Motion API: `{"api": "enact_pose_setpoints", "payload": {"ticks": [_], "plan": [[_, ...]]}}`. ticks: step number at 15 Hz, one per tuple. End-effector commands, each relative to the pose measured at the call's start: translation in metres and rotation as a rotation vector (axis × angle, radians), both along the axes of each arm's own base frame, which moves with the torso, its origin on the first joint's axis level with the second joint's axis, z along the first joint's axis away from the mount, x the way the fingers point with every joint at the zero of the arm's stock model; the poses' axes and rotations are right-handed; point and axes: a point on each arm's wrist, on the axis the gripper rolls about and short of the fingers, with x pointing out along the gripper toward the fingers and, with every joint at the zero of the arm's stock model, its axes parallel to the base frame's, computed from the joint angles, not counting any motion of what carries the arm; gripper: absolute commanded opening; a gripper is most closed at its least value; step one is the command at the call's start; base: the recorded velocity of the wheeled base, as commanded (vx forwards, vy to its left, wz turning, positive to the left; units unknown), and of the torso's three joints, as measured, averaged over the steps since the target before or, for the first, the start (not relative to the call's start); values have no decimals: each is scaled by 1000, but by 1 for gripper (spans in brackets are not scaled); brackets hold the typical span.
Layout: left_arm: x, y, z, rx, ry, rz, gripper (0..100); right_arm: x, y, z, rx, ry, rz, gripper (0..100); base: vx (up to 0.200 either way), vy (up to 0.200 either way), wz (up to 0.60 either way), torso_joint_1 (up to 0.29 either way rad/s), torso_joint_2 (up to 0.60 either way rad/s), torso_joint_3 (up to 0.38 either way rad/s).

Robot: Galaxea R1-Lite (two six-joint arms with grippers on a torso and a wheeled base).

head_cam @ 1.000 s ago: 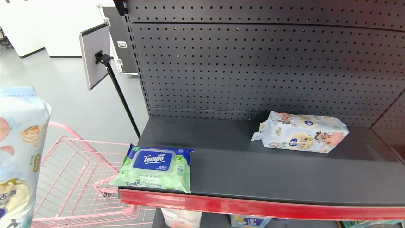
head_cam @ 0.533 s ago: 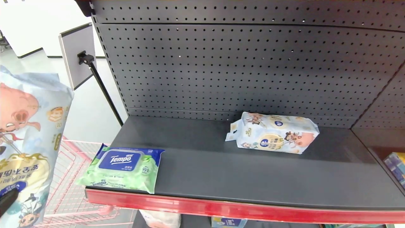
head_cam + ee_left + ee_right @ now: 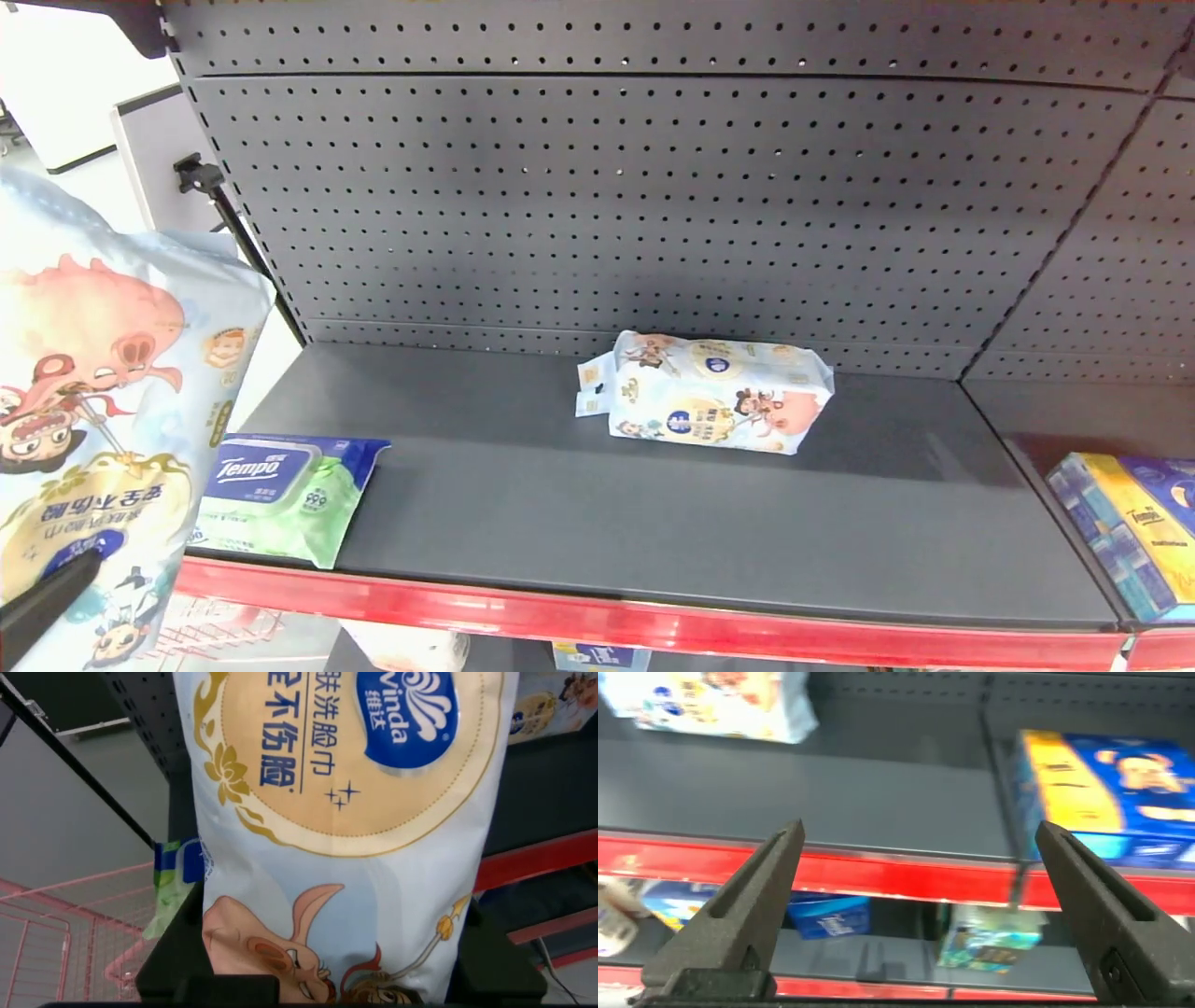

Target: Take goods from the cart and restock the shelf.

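My left gripper (image 3: 336, 966) is shut on a large pale-blue cartoon-printed tissue pack (image 3: 346, 831), held upright. In the head view this pack (image 3: 103, 392) hangs at the far left, beside the left end of the dark shelf (image 3: 579, 523), with one black finger (image 3: 42, 602) across its lower part. A matching tissue pack (image 3: 714, 392) lies near the back of the shelf. A green wet-wipe pack (image 3: 280, 495) lies at the shelf's front left corner. My right gripper (image 3: 920, 831) stands open and empty, low in front of the shelf's red edge (image 3: 878, 868).
A blue and yellow box (image 3: 1134, 527) sits on the neighbouring shelf bay at the right. A bit of the pink cart (image 3: 219, 630) shows below the shelf's left end. Pegboard (image 3: 653, 205) backs the shelf. More goods (image 3: 990, 938) lie on the level beneath.
The head camera has swung right, so shelf and packs slid left in the picture and the cart nearly left it. The held pack has come closer to the shelf's left end.
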Motion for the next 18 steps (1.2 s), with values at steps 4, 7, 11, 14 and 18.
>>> {"api": "enact_pose_setpoints", "payload": {"ticks": [4,7,11,14,18], "plan": [[1,0,-1,0,6,-1,0,0,0,0,1,1,1,100,0,-50,0,2,1,1],[1,0,0,-1,4,-4,0,0,0,0,2,-2,1,100,0,0,0,0,0,0],[0,0,2,-2,-5,-4,0,0,1,0,-20,-3,31,100,0,0,0,0,0,0],[0,0,2,-1,-7,-12,0,0,1,0,-20,0,33,100,0,0,0,0,0,0],[0,0,2,-2,-7,-15,0,0,1,0,-19,0,33,100,100,0,0,2,4,1]]}}
